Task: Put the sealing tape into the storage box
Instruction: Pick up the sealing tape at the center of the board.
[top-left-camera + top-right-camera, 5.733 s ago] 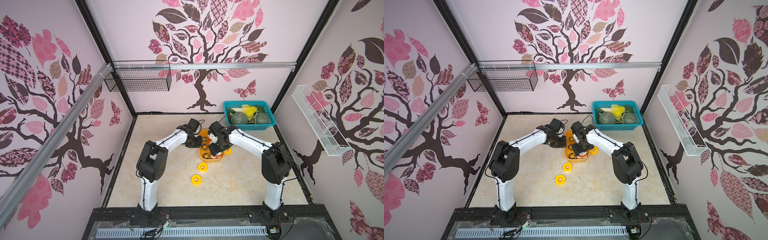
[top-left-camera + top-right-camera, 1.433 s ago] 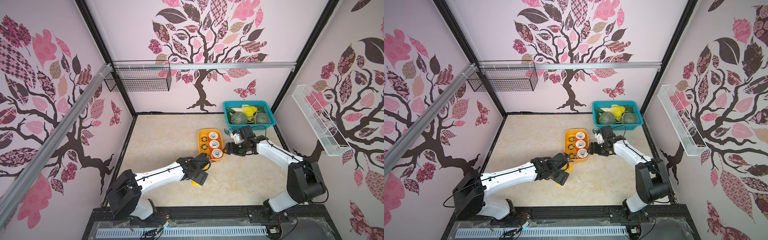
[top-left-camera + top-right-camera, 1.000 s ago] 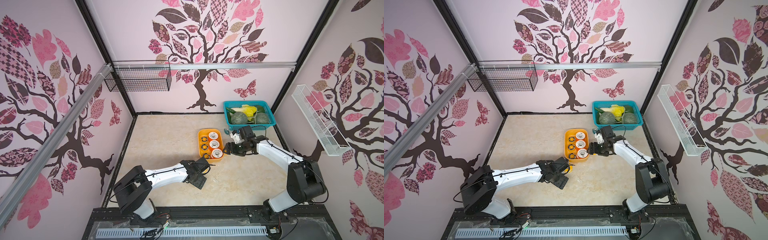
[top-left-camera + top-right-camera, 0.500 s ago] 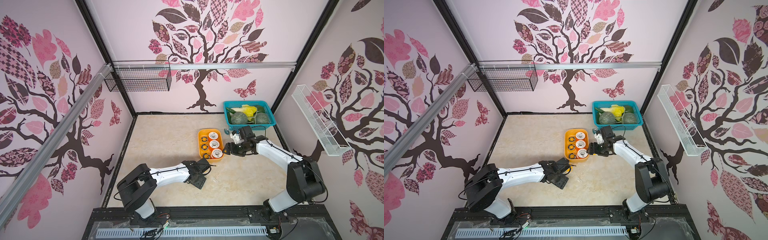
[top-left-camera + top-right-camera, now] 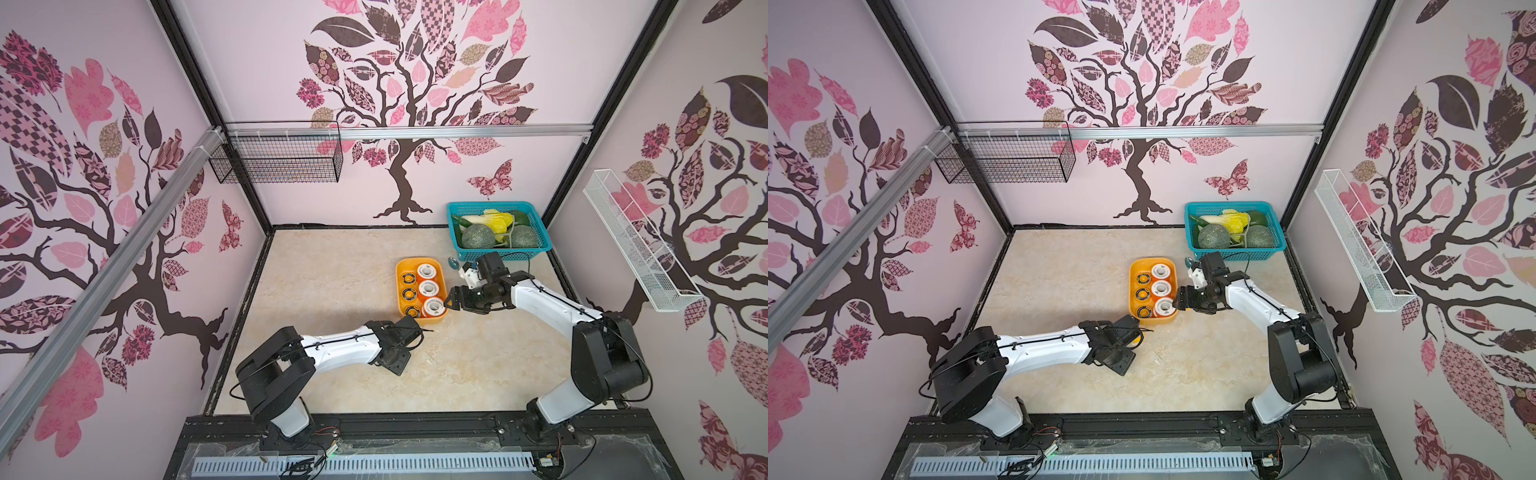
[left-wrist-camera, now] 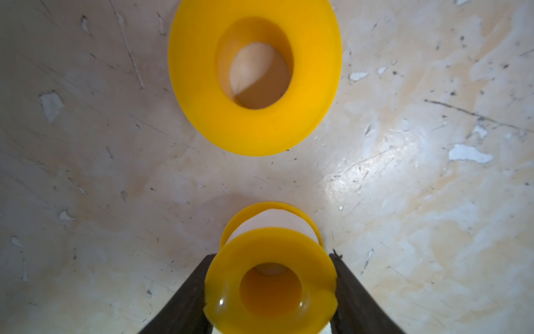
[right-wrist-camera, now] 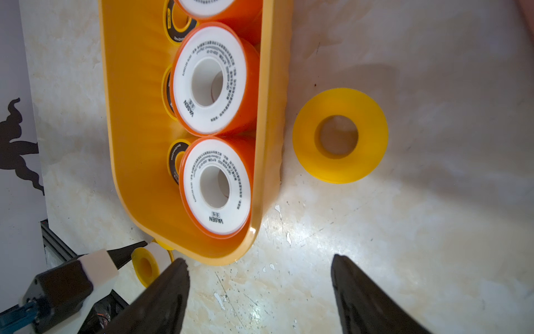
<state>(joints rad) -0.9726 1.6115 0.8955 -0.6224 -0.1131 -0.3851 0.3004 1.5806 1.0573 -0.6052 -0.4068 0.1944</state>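
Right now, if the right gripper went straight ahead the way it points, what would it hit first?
Most likely the rounded end wall of the storage box: the open right gripper aims at it. The loose yellow spool lies off to one side. Depth is hard to judge.

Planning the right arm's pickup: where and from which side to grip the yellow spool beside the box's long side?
Probably by its outer rim, from straight above: the yellow spool lies flat, hole up. Pinch along the box wall, not across; that gap is narrow.
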